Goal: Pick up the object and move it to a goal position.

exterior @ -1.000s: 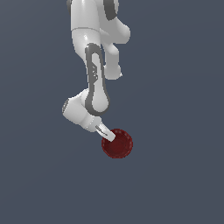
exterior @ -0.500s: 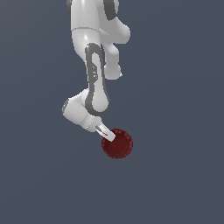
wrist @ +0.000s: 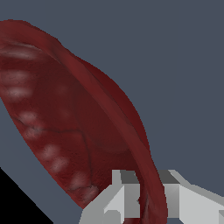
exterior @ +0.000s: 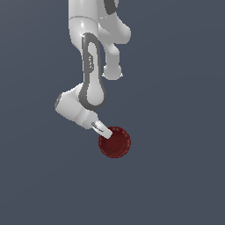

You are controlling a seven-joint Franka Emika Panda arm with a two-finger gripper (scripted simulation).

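White Panda arm (exterior: 90, 74) drops in from the exterior view's top, elbow bent, wrist angled down toward the exterior view's right. Flat grey-blue background (exterior: 184, 176) fills the rest of the exterior view. Dark red glossy bowl (exterior: 114, 142) with scalloped rim sits low centre in the exterior view, at the arm's tip. Gripper (exterior: 103, 131) meets the bowl's rim on the exterior view's left side. Wrist view: the rim (wrist: 146, 175) runs between the two grey fingers (wrist: 124, 199), which pinch it, one inside, one outside.
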